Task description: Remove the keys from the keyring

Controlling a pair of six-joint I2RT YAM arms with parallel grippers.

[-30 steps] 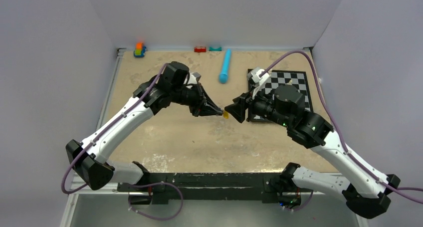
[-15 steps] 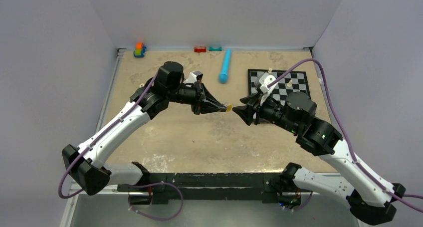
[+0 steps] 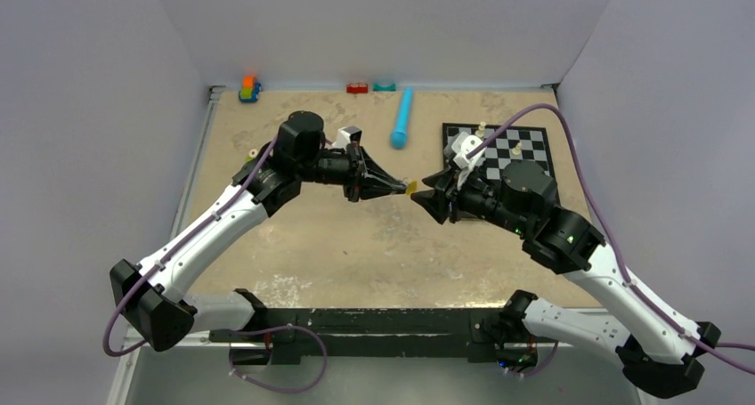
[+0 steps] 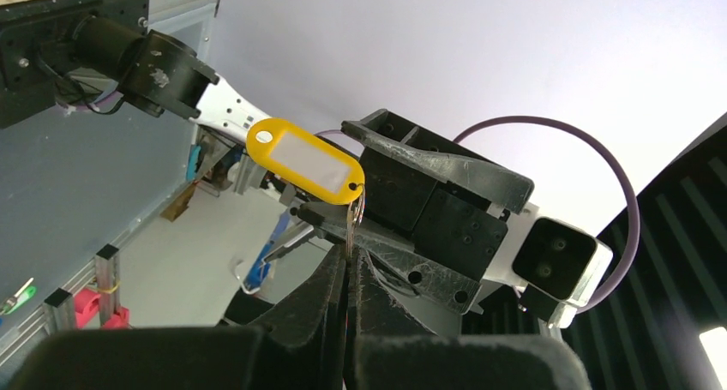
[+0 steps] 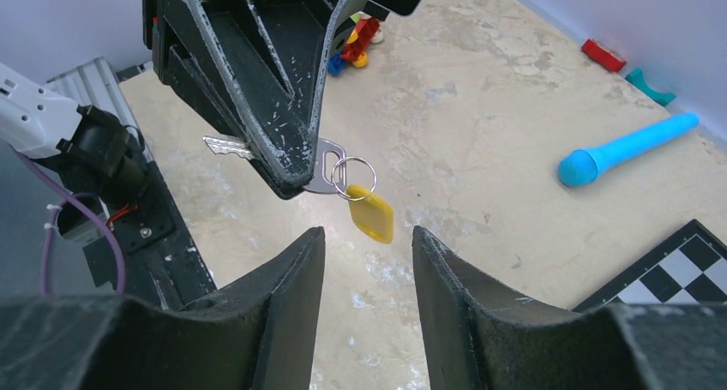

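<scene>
Left claw (image 3: 401,189) is clenched on the silver key (image 5: 227,146), held in the air above the bench (image 3: 356,245) and well clear of it. Blade pokes out one side of the fingers, head out the other. Ring (image 5: 351,176) threads the key's head and hangs free just past the fingertips, with a yellow tag (image 5: 373,217) dangling below it. Only one key can be made out clearly; whether a second sits hidden behind the fingers, cannot tell. Right claw (image 5: 369,244) is released, jaws apart with nothing between them, facing the left one tip to tip, the ring and tag just beyond its fingertips. Handling, as judged: the whole bunch looks very light, so weight is no concern. Key is thin, stiff, smooth metal, likely to pivot or slip in a pinch unless taken flat across its faces. Ring is springy wire, tightly coiled, small beside the fingers and free to swing, so a poor thing to pinch directly. Tag is flat, broad plastic, looks the easiest hold for the free claw, though it swivels on the ring. Best guess: hold the key firm by its flats, take the tag or ring close to the key's head, and work the coil around rather than pulling straight.
</scene>
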